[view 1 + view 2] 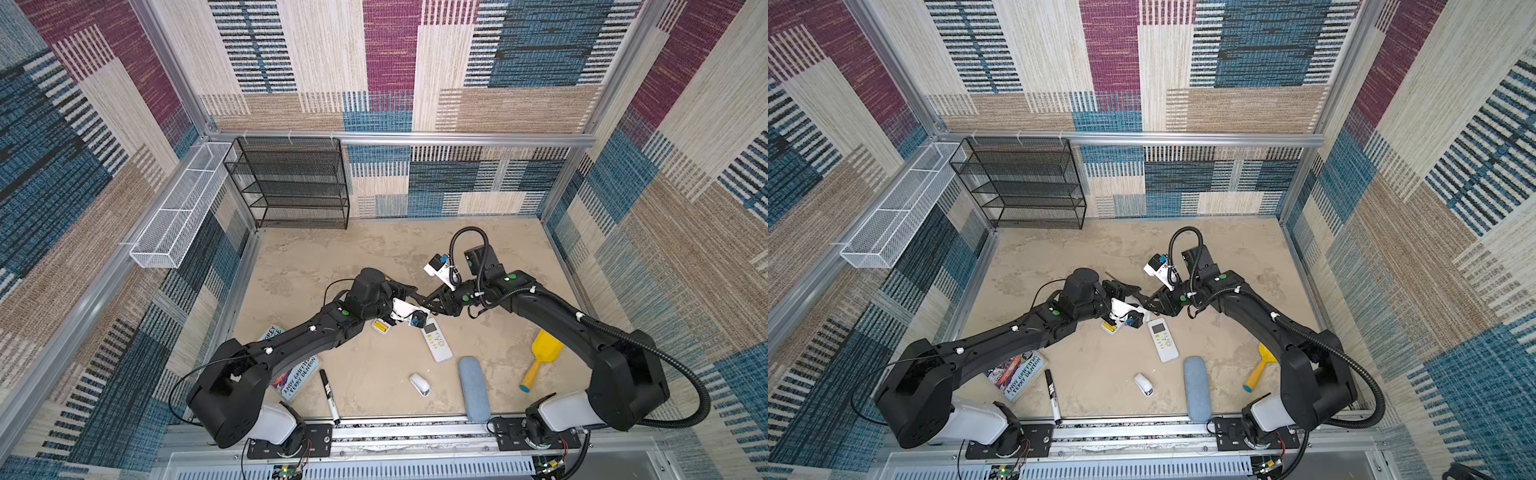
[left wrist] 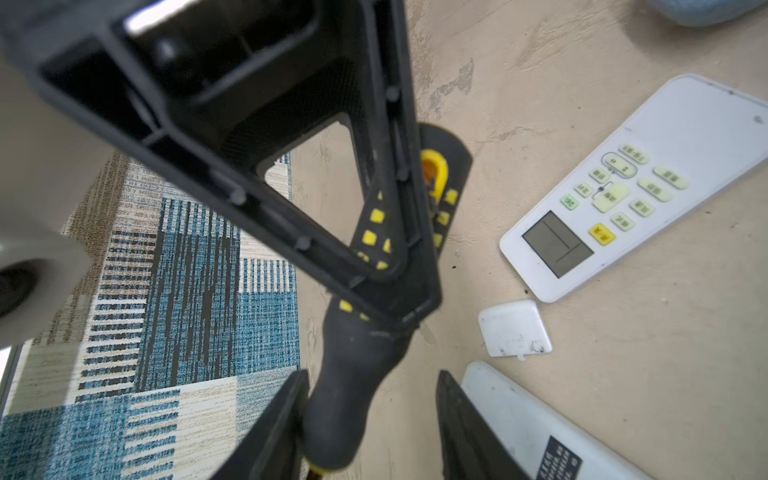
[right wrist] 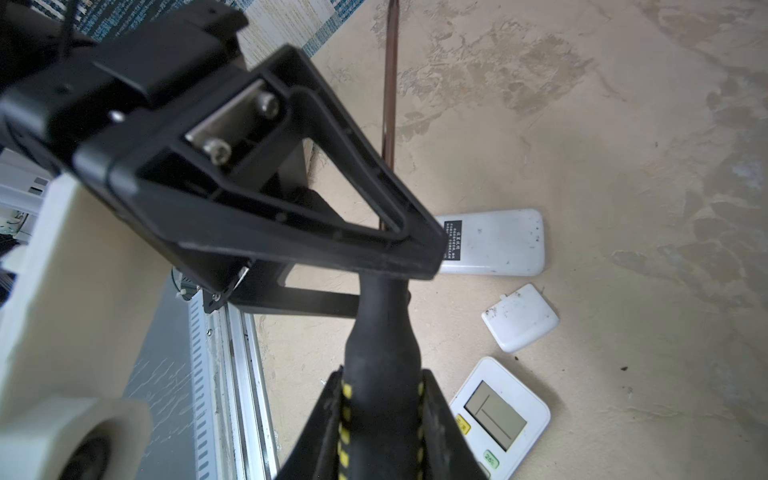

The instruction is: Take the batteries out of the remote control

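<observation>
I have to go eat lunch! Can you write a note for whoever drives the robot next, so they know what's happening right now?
Right gripper: shut on the screwdriver handle.
Left gripper: jaws open around the same handle, with a gap on one side, so not clamped.
Things: the face-down remote has its battery cover lying off beside it. Yellow batteries show in its open compartment in both top views.
Done: cover off.
Left: get the batteries out. A second remote lies face up nearby, and its back is hidden.
</observation>
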Controlling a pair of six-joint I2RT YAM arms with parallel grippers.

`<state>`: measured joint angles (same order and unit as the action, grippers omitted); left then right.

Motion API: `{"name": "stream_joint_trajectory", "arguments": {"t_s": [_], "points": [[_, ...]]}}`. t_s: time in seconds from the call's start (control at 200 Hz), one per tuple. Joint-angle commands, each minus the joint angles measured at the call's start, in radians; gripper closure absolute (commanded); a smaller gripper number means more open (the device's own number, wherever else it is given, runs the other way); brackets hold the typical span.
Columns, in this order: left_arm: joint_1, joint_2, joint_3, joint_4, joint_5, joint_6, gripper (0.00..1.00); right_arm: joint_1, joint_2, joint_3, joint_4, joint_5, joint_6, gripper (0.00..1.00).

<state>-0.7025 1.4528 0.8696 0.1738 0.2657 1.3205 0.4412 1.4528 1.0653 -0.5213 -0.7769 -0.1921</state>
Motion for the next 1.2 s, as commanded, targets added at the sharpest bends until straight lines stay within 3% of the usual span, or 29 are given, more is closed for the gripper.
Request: {"name": "stream_joint_trajectory", "arguments": {"t_s": [0.0,0.371,0.571,0.701,0.841,0.936,1.192], "points": [[0.0,0.011,0.015,0.042,-0.006,0.031,0.52,0.004,0.004,0.01,0.004,-0.039,-0.023,0.81],[0.001,0.024,0.028,0.04,-0.02,0.06,0.73,0.004,0.012,0.012,-0.001,-0.055,-0.041,0.79],[0.0,0.013,0.065,-0.07,-0.047,0.069,1.0,0.004,0.035,0.005,0.019,-0.048,-0.043,0.75],[0.002,0.0,0.071,-0.118,-0.064,0.052,1.0,0.004,0.036,0.004,0.047,-0.032,-0.039,0.66],[0.006,-0.006,0.072,-0.168,-0.077,0.018,1.0,0.004,0.005,-0.002,0.1,0.025,-0.037,0.43],[0.015,-0.008,0.066,-0.195,-0.077,-0.015,1.0,0.004,-0.028,-0.008,0.122,0.084,-0.058,0.35],[0.081,-0.025,0.032,-0.23,0.033,-0.115,1.0,0.004,-0.199,-0.143,0.293,0.315,-0.158,0.26]]}}
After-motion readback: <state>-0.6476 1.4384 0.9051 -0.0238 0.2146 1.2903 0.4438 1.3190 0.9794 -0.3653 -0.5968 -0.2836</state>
